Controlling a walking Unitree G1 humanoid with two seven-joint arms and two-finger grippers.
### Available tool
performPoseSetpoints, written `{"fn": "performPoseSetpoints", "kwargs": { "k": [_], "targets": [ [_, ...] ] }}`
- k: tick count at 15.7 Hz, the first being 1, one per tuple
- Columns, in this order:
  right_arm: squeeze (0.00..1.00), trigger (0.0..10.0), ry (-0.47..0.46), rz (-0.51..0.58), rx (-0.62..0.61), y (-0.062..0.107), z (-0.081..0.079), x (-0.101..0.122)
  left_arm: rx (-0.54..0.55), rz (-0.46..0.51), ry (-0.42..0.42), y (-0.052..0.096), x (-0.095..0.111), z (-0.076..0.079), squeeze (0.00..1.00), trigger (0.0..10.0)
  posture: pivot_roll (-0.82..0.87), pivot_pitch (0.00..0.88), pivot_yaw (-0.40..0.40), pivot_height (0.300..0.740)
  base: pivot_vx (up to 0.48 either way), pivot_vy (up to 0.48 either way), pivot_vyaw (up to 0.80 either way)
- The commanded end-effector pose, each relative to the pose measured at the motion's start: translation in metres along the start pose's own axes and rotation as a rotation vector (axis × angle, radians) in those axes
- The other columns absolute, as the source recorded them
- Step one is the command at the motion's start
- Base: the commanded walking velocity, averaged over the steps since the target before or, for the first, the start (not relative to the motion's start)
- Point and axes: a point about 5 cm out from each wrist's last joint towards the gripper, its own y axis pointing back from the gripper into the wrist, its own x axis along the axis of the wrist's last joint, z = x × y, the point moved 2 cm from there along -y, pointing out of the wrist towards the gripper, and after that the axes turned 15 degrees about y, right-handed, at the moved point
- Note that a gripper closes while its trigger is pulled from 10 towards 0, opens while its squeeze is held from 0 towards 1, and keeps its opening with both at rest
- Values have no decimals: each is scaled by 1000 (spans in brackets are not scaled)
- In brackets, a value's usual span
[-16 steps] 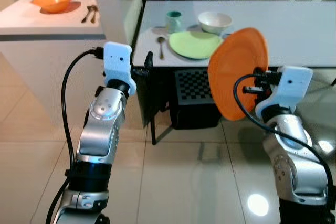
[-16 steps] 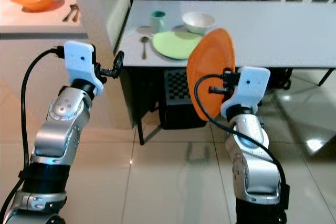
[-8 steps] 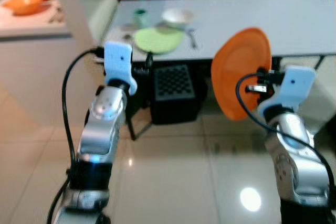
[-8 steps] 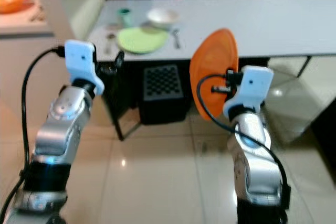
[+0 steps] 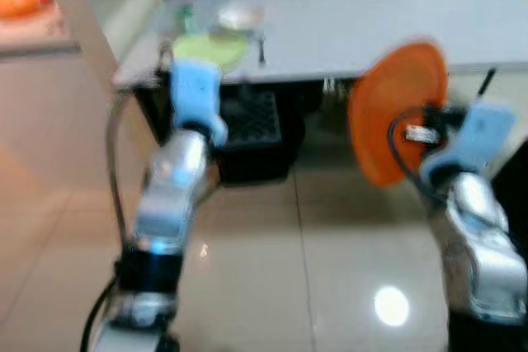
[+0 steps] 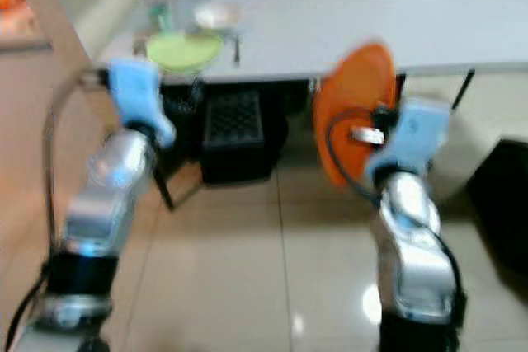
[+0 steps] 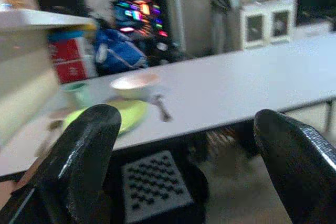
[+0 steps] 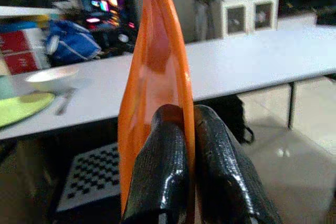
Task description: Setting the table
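The two head cameras look forward and down from above the arms, over the tiled floor (image 5: 272,253) toward the long white table (image 5: 371,22). Both pictures are blurred, and they share almost the same scene, a little shifted sideways. The left wrist camera looks along its own black fingers (image 7: 84,156) at the same table from lower and nearer. The right wrist camera sits very close behind the orange plate (image 8: 155,77); the table end with what seems a green plate (image 8: 21,106) appears in all views.
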Motion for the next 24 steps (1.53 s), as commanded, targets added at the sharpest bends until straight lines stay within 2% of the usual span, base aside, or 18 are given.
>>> {"fn": "performPoseSetpoints", "kwargs": {
  "k": [1,3,16,22,24],
  "targets": [
    [0,10000,-24,43,0,-1,-1,11,6,15,0,0,4,-5,0,10000,-63,0,67,740,0,0,0],
    [0,10000,-44,31,8,-2,-3,10,-12,34,-1,-1,8,-4,0,10000,-62,0,67,740,141,0,0],
    [0,10000,-60,21,-16,-4,3,10,-41,51,7,-1,9,-2,0,10000,-64,0,68,740,396,0,-542],
    [0,10000,-34,44,24,-6,-3,15,-28,46,17,0,6,-6,0,10000,-65,0,67,740,424,0,0],
    [0,10000,-38,44,33,-7,-6,14,-18,49,14,2,6,-8,0,10000,-42,0,40,740,428,0,0]
  ]
}}
